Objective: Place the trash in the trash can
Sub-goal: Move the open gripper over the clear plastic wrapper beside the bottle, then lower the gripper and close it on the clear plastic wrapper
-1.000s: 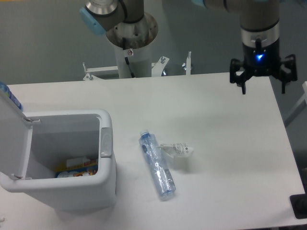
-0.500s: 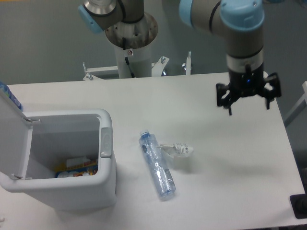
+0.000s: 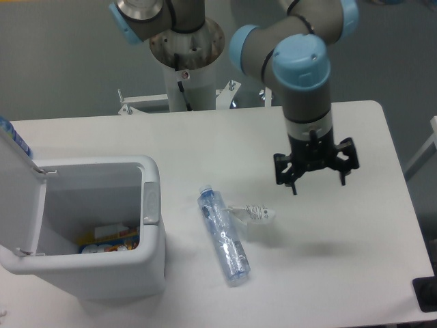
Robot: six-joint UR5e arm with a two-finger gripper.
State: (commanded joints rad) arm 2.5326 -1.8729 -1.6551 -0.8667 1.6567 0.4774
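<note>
Lying flat on the white counter [image 3: 328, 273], the clear, blue-tinted plastic bottle [image 3: 224, 236] is seen just right of the trash can [image 3: 89, 225], its long axis run diagonally, the cap end pointed up-left toward the far edge and the base down-right. A crumpled clear plastic wrapper with small dark print is found touching its right side. The claw [image 3: 315, 171] is held above the counter, up-right of the wrapper, spread wide and grasping nothing. The bin's lid is flipped up, and colourful scraps [image 3: 109, 240] are visible inside.

arm bent downward, gripper [image 3: 317, 171] pointing down, fingers spread wide
</note>
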